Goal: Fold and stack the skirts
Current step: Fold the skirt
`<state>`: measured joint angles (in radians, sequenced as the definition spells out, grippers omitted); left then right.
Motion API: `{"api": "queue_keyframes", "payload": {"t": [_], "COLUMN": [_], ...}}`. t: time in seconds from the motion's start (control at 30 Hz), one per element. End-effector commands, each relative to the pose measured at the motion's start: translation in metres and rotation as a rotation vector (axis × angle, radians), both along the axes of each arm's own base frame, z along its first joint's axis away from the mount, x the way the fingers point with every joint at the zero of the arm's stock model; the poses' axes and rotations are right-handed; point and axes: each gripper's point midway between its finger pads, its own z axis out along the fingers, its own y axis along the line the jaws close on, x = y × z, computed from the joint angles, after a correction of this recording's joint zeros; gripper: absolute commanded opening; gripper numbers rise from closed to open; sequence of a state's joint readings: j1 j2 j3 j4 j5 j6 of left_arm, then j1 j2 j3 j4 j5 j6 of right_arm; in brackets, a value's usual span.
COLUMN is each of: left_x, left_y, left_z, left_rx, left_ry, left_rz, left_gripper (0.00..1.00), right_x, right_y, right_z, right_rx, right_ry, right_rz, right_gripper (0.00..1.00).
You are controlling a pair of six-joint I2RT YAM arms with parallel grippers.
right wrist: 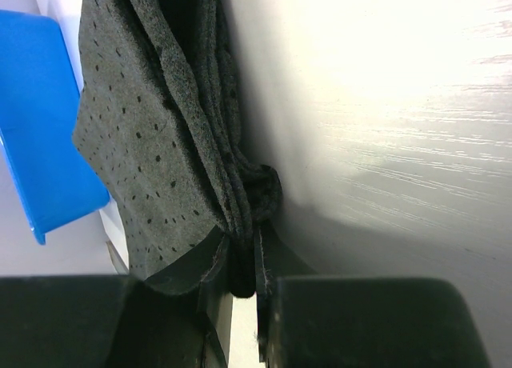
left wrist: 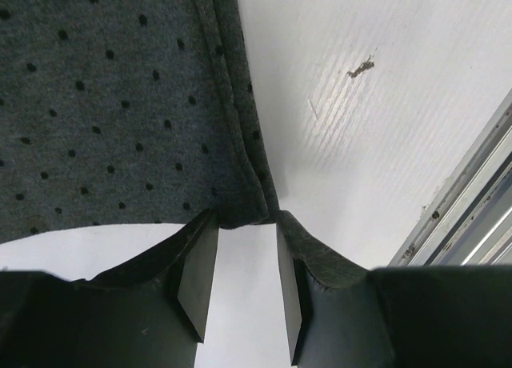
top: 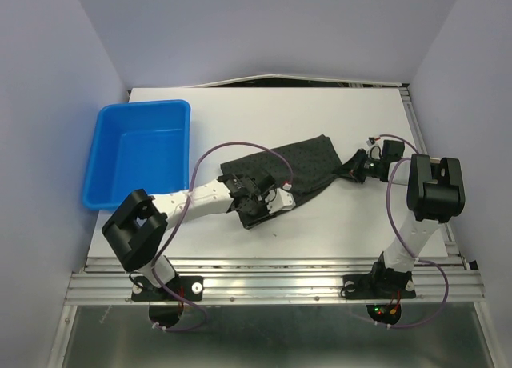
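Observation:
One dark charcoal skirt (top: 302, 162) with fine dots lies spread across the middle of the white table. My right gripper (top: 352, 166) is shut on its bunched right corner; the right wrist view shows the gathered cloth (right wrist: 152, 128) pinched between the gripper's (right wrist: 244, 252) jaws, low over the table. My left gripper (top: 258, 206) is over the skirt's near-left part. In the left wrist view it (left wrist: 246, 224) is open, bare table shows between the jaws, and its tips sit at the skirt's hemmed edge (left wrist: 104, 104). No other skirt is in view.
A blue tub (top: 140, 152), empty, stands at the table's left, and its edge shows in the right wrist view (right wrist: 32, 120). The metal rail (left wrist: 468, 196) runs along the table's near edge. Pale walls enclose the table on three sides.

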<state>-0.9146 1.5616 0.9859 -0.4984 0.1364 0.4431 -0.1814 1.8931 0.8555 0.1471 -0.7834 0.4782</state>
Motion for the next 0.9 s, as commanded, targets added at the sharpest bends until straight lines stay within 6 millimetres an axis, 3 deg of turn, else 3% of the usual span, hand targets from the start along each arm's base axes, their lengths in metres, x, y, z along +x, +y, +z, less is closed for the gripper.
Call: {"api": "queue_keyframes", "payload": {"t": [0.0, 0.27, 0.33, 0.37, 0.5, 0.67, 0.87], "left_x": [0.008, 0.012, 0.011, 0.011, 0.010, -0.008, -0.021], "left_y": [-0.015, -0.020, -0.019, -0.018, -0.014, 0.000, 0.013], "left_z": [0.011, 0.007, 0.003, 0.003, 0.011, 0.026, 0.024], "left_rx": [-0.036, -0.042, -0.032, -0.029, -0.027, -0.030, -0.001], "left_ry": [-0.019, -0.022, -0.017, -0.016, -0.029, 0.001, 0.033], "left_rz": [-0.027, -0.024, -0.025, -0.027, -0.036, -0.079, -0.117], "left_gripper": [0.46, 0.41, 0.33, 0.23, 0.00, 0.00, 0.00], "right_x": [-0.013, -0.015, -0.014, -0.015, -0.014, -0.014, -0.016], "right_y": [-0.019, -0.018, -0.018, -0.018, -0.018, -0.019, -0.020], "right_z": [-0.037, -0.039, -0.038, -0.039, -0.038, -0.041, -0.043], "right_rx": [-0.147, -0.142, -0.143, -0.143, -0.144, -0.138, -0.148], "right_ry": [0.083, 0.094, 0.091, 0.092, 0.092, 0.109, 0.112], "right_rz": [-0.054, -0.053, -0.053, -0.052, -0.054, -0.070, -0.077], "right_gripper": [0.01, 0.01, 0.01, 0.01, 0.01, 0.01, 0.01]}}
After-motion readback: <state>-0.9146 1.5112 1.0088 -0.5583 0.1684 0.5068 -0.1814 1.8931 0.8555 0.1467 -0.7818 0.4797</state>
